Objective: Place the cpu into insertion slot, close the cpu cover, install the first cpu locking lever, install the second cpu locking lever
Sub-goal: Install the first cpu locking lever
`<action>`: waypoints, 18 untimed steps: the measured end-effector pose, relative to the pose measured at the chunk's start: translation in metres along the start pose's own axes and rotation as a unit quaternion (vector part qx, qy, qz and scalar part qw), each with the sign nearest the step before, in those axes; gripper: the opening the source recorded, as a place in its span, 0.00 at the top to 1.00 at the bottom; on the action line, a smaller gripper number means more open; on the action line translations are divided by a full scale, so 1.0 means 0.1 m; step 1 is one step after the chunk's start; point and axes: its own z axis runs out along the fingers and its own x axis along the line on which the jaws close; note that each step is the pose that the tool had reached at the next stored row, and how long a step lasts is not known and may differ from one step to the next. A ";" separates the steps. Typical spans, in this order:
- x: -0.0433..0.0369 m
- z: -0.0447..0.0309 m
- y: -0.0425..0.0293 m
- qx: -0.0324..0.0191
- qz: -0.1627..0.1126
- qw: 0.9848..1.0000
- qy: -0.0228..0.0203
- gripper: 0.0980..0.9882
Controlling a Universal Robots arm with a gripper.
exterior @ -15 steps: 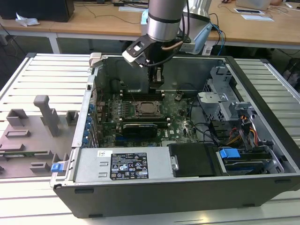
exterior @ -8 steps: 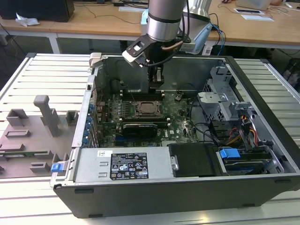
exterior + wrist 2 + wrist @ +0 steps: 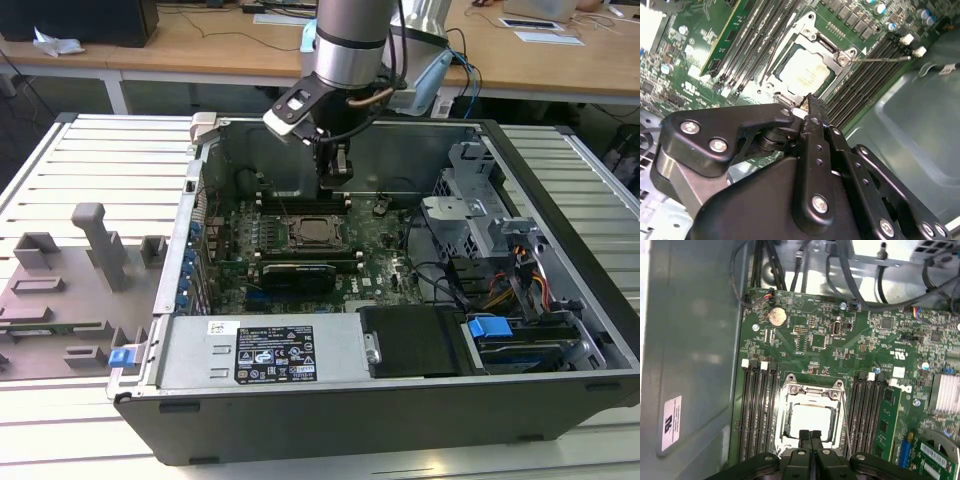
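You see the end effector (image 3: 810, 436), fingers closed together, covering one edge of the cpu cover (image 3: 812, 390) that frames the seated cpu (image 3: 812, 419).

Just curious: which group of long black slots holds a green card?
The group farther from the case wall: a green card stands at its outer edge; the wall-side group is empty.

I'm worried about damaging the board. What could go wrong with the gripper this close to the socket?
The shut gripper hangs at the edge of the cover over the chip; a slip could scratch either. The thin lever sticks out over the memory slots and might snag there.
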 end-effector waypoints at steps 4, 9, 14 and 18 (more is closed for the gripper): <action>0.000 0.000 0.000 0.000 -0.043 0.999 -0.002 0.99; 0.000 0.000 0.000 0.001 -0.089 0.996 -0.005 0.99; 0.000 0.000 0.000 0.001 -0.136 0.991 -0.008 0.99; 0.000 0.000 0.000 0.002 -0.210 0.978 -0.012 0.99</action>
